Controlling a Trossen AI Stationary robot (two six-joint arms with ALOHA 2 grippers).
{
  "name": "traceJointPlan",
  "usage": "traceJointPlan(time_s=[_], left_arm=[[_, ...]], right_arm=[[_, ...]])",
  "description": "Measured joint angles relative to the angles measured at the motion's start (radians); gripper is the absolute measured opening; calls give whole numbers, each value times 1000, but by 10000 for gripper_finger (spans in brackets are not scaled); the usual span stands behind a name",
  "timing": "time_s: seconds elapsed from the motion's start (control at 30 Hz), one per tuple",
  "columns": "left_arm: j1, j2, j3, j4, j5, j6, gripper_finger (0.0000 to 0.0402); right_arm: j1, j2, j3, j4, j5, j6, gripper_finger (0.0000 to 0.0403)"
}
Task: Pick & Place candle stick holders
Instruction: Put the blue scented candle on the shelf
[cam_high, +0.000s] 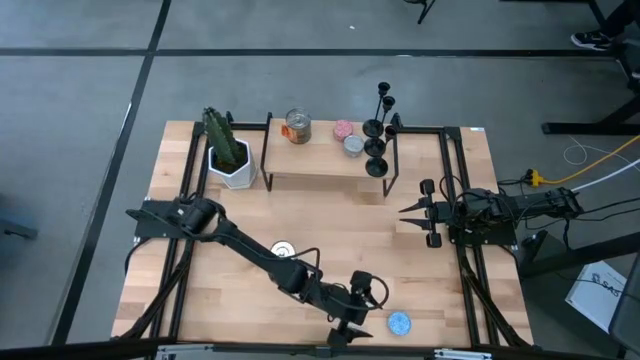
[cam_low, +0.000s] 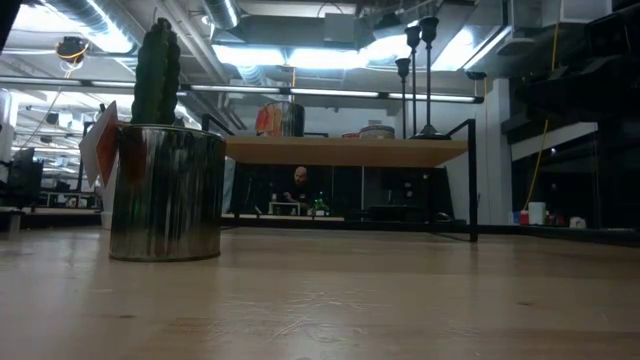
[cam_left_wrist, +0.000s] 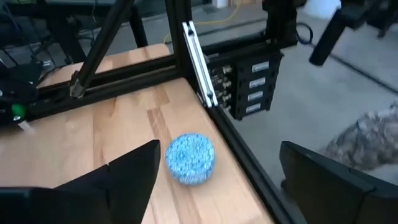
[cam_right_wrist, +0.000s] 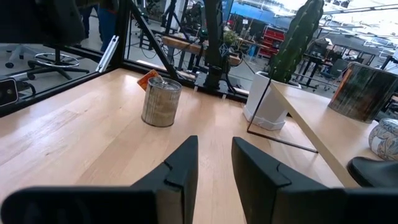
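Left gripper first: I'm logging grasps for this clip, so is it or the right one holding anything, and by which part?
Nothing is held. The left gripper stands open over the blue disc near the table's front edge. The right gripper is empty, jaws slightly apart, at the table's right side.

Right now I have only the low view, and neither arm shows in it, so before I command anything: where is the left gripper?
Observer: The left gripper is well above the table edge opposite the shelf, next to a small round blue speckled disc.
Operator: Is it holding that disc?
Observer: No. Its fingers stand wide apart, and the disc lies free on the light wooden table just ahead of them.
Operator: And the right gripper?
Observer: The right gripper waits at the table's right side, empty, apart from the matte-black candle stick holders that stand on the shelf's right end.
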Motion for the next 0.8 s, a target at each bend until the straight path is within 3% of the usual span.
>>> traceJointPlan(time_s=[0.43, 0.6, 0.8], left_arm=[[0, 41, 0, 54, -61, -87, 378], [4, -5, 0, -37, -84, -86, 367], [19, -78, 0, -211, -192, 16, 333]], right_arm=[[0, 0, 0, 0, -2, 0, 101], [0, 0, 0, 1, -2, 0, 101], [0, 0, 0, 0, -2, 0, 101]])
